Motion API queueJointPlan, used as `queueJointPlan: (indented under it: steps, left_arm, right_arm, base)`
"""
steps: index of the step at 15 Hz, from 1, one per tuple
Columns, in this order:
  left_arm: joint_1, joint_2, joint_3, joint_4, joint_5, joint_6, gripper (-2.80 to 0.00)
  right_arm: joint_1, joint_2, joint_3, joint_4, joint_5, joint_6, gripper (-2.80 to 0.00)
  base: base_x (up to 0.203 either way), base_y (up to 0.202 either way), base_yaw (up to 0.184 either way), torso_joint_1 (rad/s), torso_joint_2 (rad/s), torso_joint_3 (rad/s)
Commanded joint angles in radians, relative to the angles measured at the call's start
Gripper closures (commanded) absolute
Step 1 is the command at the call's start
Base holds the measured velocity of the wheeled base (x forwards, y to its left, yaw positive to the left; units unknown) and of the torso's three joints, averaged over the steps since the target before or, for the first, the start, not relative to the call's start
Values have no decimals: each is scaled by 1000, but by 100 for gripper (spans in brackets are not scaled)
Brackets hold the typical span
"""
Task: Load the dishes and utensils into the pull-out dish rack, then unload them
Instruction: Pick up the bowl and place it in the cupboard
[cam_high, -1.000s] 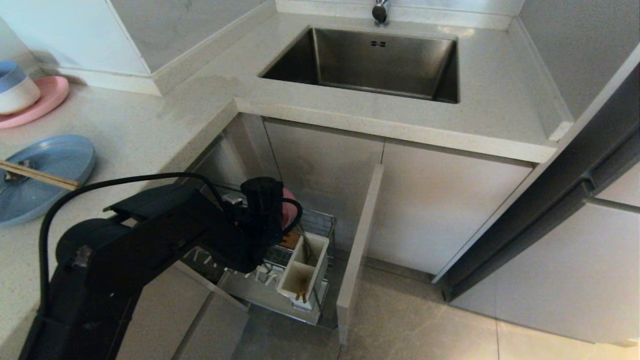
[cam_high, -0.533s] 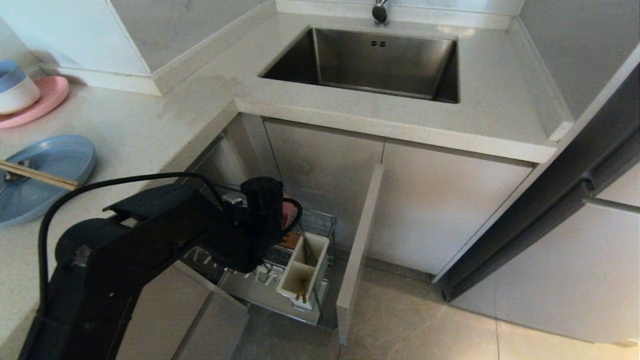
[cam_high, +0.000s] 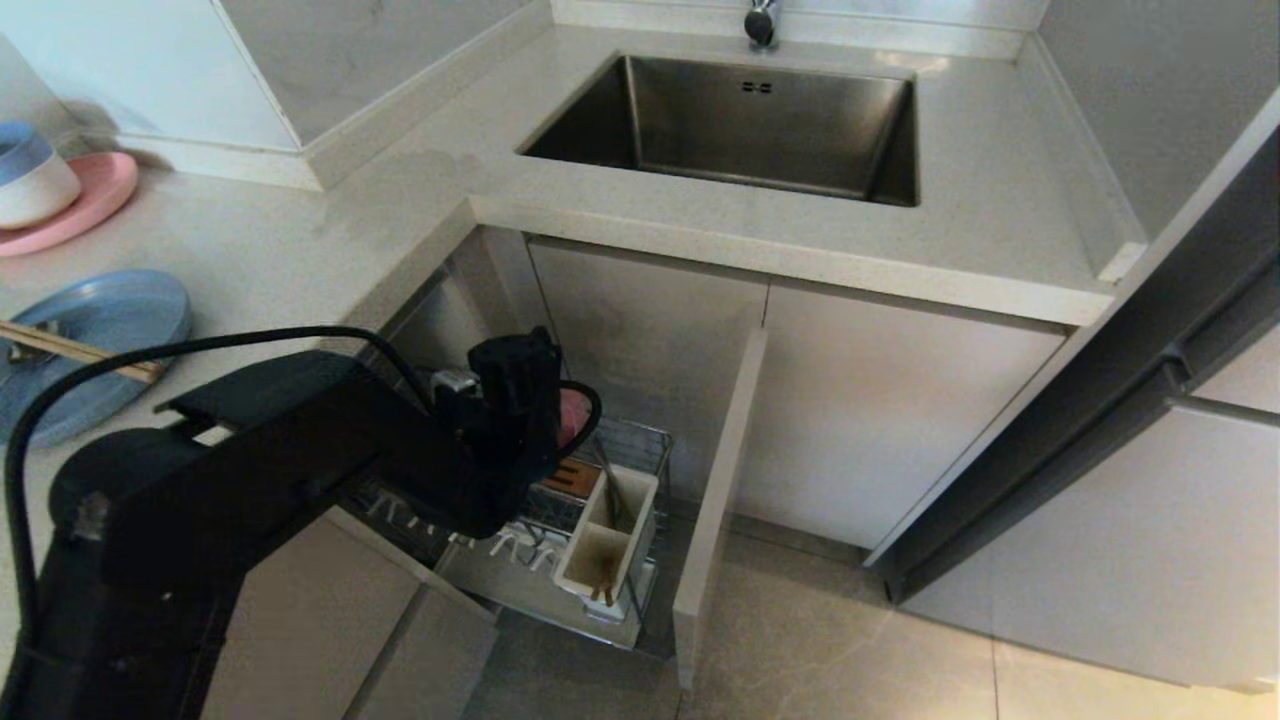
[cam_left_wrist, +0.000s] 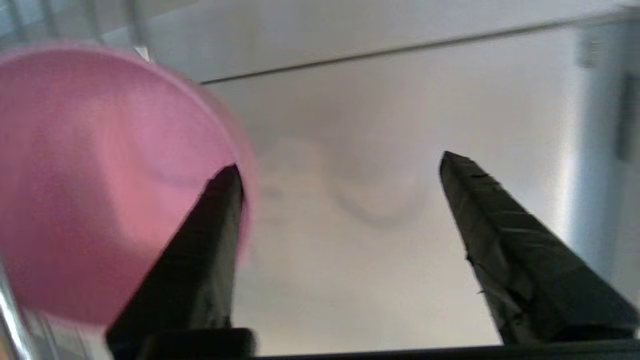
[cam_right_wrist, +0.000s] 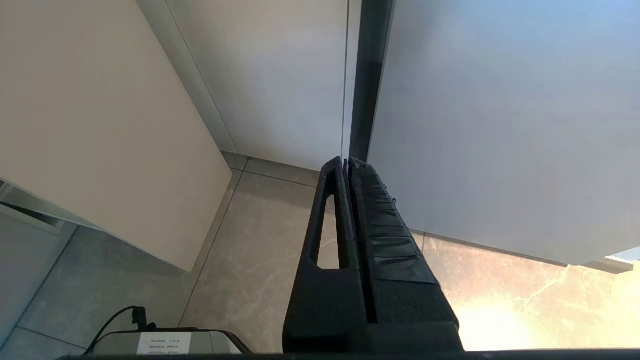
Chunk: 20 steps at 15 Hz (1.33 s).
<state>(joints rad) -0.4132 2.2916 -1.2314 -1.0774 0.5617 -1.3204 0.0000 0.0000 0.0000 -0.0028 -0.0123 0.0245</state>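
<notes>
The pink bowl (cam_high: 572, 415) rests in the pull-out dish rack (cam_high: 645, 440), half hidden by my left wrist. In the left wrist view my left gripper (cam_left_wrist: 339, 162) is open with the pink bowl's rim between its fingers. One finger is inside the pink bowl (cam_left_wrist: 100, 180); I cannot tell whether they touch. The blue plate (cam_high: 110, 320) sits on the counter at the left with the chopsticks (cam_high: 85, 353) and a silver utensil (cam_high: 25, 352) across it. My right gripper (cam_right_wrist: 346, 161) is shut and empty, parked low over the floor.
The rack's white utensil box (cam_high: 610, 540) and brown wooden strip (cam_high: 568, 478) lie right of my arm; its beige front panel (cam_high: 722, 480) stands out into the floor space. A pink plate (cam_high: 90, 195) with a blue-and-white bowl (cam_high: 30, 175) sits at far left. The sink (cam_high: 740, 120) is behind.
My left arm has moved up a little. The pink bowl stays in the rack and shows more.
</notes>
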Motion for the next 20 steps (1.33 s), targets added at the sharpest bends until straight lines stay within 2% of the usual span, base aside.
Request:
queueJointPlan:
  steps: [1,5,8,9,11,13,17,19,20]
  left_arm:
    - [-12,-59,28,-6,6,-2,-280]
    - [-21,-162,172,-6,44,-2,-280]
    - [-49,-227,189,-6,56,4,-280]
    - [-65,-248,192,-5,67,7,0]
    - [-94,-301,204,44,79,45,0]
    - [-110,-378,211,145,80,54,0]
    - [-158,-552,220,479,81,72,0]
    - [-204,-638,210,633,82,111,0]
    - [-241,-682,199,691,88,152,0]
  right_arm:
    - [0,2,0,0,0,0,0]
    - [0,0,0,0,0,0,0]
    - [0,0,0,0,0,0,0]
    - [0,1,0,0,0,0,0]
    - [0,2,0,0,0,0,0]
    - [0,0,0,0,0,0,0]
    - [0,2,0,0,0,0,0]
    - [0,0,0,0,0,0,0]
    - [0,0,0,0,0,0,0]
  base:
    - [0,0,0,0,0,0]
    - [0,0,0,0,0,0]
    - [0,0,0,0,0,0]
    - [0,0,0,0,0,0]
    - [0,0,0,0,0,0]
    - [0,0,0,0,0,0]
    - [0,0,0,0,0,0]
    - [0,0,0,0,0,0]
    - [0,0,0,0,0,0]
